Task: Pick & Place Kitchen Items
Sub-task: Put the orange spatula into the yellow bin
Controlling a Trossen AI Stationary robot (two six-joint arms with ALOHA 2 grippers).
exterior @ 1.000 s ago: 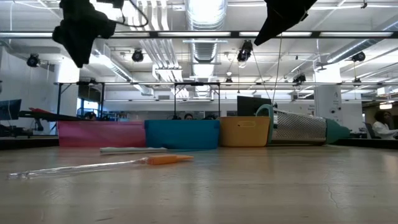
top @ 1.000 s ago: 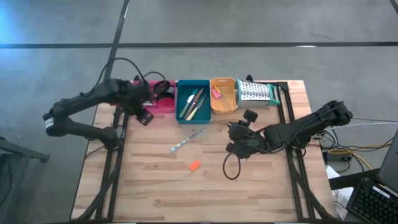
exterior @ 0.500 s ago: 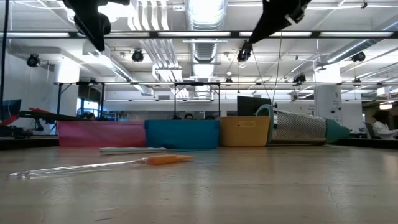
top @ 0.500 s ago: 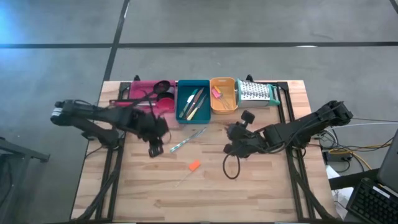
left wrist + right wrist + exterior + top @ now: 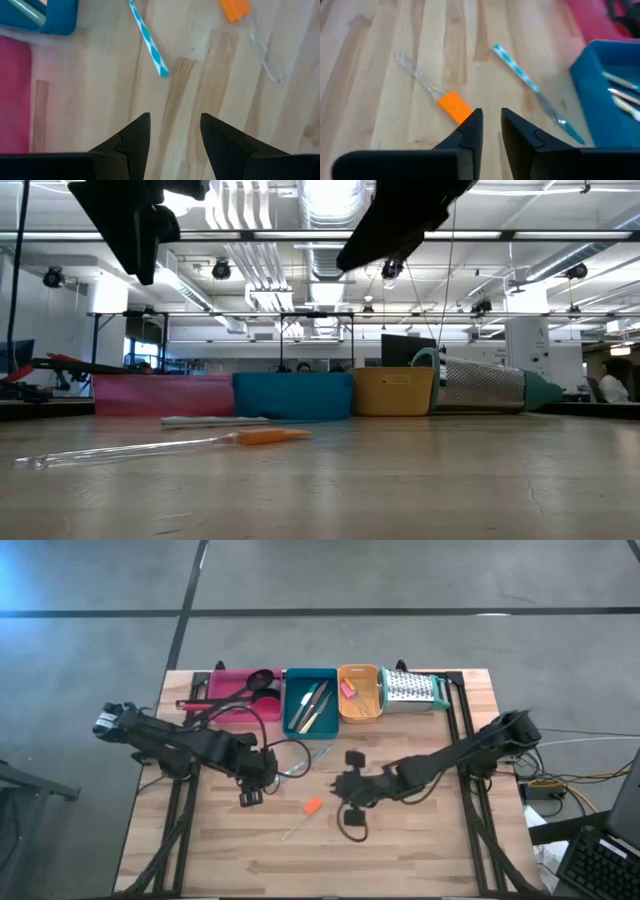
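Note:
A utensil with an orange head (image 5: 312, 806) and a clear handle (image 5: 290, 832) lies flat on the wooden table; it also shows in the right wrist view (image 5: 454, 106) and the low view (image 5: 265, 437). A thin knife with a blue-and-white striped handle (image 5: 147, 40) lies flat beside it, toward the trays (image 5: 522, 75). My left gripper (image 5: 262, 775) hangs open and empty above the table, left of the knife (image 5: 175, 130). My right gripper (image 5: 333, 792) hangs above the table just right of the orange head, empty, its fingers a narrow gap apart (image 5: 491, 127).
At the far edge stand a pink tray (image 5: 228, 688) with dark utensils, a teal tray (image 5: 330, 700) with knives, an orange tray (image 5: 358, 705) with a pink piece, and a metal grater (image 5: 410, 688). Cables loop from both arms. Bare wood lies toward the near edge.
My left gripper has left the pink tray and gone toward the table's near edge and right, to beside the striped knife. My right gripper has gone toward the table's left, up to the orange-headed utensil. The utensils on the table have not moved.

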